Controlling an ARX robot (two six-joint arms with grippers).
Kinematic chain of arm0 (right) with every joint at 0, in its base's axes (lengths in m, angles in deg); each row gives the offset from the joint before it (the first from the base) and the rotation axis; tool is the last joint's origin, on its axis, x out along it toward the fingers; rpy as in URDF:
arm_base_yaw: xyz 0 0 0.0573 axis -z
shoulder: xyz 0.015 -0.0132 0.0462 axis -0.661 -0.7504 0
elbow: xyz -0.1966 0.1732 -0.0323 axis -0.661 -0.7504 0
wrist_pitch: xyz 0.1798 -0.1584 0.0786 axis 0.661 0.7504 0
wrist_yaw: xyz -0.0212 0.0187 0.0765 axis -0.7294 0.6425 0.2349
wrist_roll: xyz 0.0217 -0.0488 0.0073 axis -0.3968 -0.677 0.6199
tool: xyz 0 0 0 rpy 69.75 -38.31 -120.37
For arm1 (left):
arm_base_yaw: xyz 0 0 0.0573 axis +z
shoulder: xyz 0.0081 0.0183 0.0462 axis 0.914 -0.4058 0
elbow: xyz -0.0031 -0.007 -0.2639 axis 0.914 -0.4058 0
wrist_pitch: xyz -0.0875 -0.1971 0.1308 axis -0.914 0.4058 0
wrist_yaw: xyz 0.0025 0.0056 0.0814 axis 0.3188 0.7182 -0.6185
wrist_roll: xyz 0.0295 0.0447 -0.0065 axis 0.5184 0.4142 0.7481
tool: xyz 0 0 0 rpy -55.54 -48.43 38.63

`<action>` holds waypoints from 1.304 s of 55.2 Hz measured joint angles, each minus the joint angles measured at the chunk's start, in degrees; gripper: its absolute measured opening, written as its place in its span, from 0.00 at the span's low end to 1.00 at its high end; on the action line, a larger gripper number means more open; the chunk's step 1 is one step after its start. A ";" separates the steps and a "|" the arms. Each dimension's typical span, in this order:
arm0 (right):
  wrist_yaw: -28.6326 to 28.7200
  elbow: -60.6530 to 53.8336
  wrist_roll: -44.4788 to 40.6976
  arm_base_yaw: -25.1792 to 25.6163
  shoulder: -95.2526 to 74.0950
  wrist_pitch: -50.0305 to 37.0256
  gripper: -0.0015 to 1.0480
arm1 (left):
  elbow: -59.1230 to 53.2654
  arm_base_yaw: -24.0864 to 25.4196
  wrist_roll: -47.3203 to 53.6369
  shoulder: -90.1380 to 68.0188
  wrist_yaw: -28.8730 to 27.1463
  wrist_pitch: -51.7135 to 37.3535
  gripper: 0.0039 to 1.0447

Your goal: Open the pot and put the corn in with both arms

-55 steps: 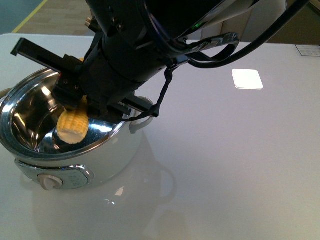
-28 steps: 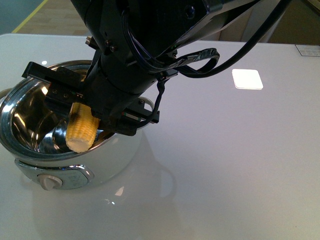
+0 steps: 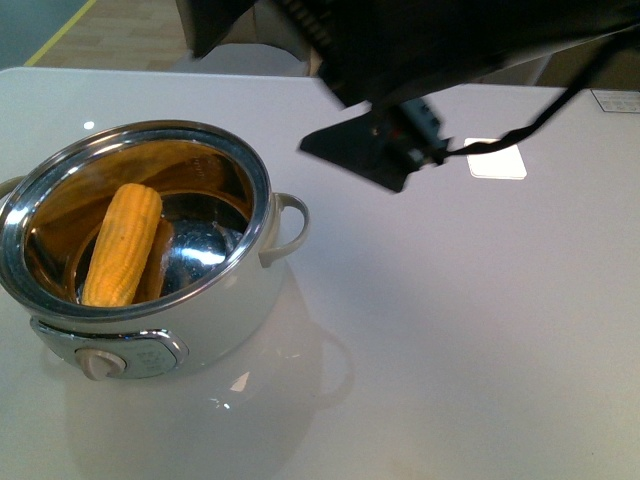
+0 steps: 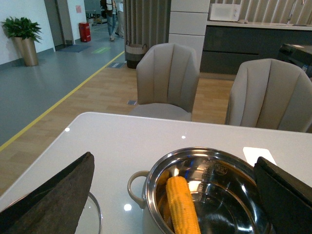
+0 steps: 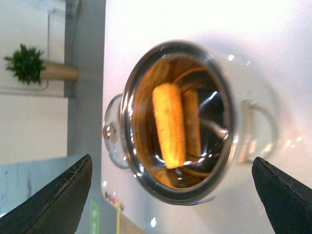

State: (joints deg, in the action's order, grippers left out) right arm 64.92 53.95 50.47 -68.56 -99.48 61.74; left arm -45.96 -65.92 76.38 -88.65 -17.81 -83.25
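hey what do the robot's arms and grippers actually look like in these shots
In the front view, one arm is a bulky black body with a wedge-shaped black part and a black cable trailing off it. In each wrist view, the left gripper and right gripper show only as two dark, matte, tapering fingers at the edges. No markings are visible.

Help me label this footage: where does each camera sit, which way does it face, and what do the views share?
Front view: on the robot's body, looking down at the table; a black arm crosses the top.
Left wrist view: low, level across the pot toward chairs; open left claw tips frame it.
Right wrist view: high above, looking down into the pot; open right claw tips show at the edges.
Shared: all three show the corn lying inside the open pot.
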 joint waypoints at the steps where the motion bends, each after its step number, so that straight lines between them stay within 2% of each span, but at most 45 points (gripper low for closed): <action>1: -0.15 -1.40 -0.72 1.05 1.88 0.11 0.92 | 0.00 0.00 0.00 0.00 0.00 0.00 0.94; 9: -4.39 -15.23 -10.82 12.50 21.79 4.66 0.92 | 0.00 0.00 0.00 0.00 0.00 0.00 0.94; 12: -4.96 -17.46 -12.41 14.51 25.29 5.14 0.92 | 0.00 0.00 0.00 0.00 -0.02 0.00 0.94; 15: -6.29 -17.94 -14.53 14.49 25.75 3.82 0.91 | 0.02 0.00 0.00 0.00 0.04 0.00 0.94; 17: -15.43 -22.25 -21.22 13.49 25.57 -8.48 0.83 | 0.00 0.00 0.02 0.00 0.04 0.00 0.94; 19: -21.49 -26.27 -27.36 13.38 25.55 -18.43 0.77 | 0.00 0.00 0.00 0.00 0.04 0.00 0.94; 22: -26.01 -31.34 -35.47 14.21 26.36 -29.29 0.67 | 0.00 0.00 0.00 0.00 -0.09 0.00 0.94; 27: -25.16 -35.45 -42.62 15.93 30.47 -35.41 0.50 | 0.00 0.00 0.00 0.00 -0.02 0.00 0.94; 44: -21.07 -43.04 -46.62 20.11 40.15 -32.96 0.03 | 0.00 0.00 0.00 0.00 -0.02 0.00 0.94; 54: -19.56 -45.81 -47.15 21.99 46.18 -29.73 0.02 | 0.00 0.00 0.00 0.00 0.00 0.00 0.94; 59: -15.12 -46.93 -47.28 25.33 49.18 -27.78 0.02 | 0.00 0.00 0.00 0.00 0.00 0.00 0.94; 67: -14.67 -48.24 -47.30 26.93 54.01 -24.46 0.02 | 0.00 0.00 0.00 0.00 0.00 0.00 0.94; 72: -14.51 -50.34 -47.30 26.97 55.56 -25.44 0.02 | 0.00 0.00 0.02 0.00 -0.02 0.00 0.94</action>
State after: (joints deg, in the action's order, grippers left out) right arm 50.41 3.62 3.17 -41.59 -43.92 36.29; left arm -45.96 -65.92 76.40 -88.65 -17.83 -83.25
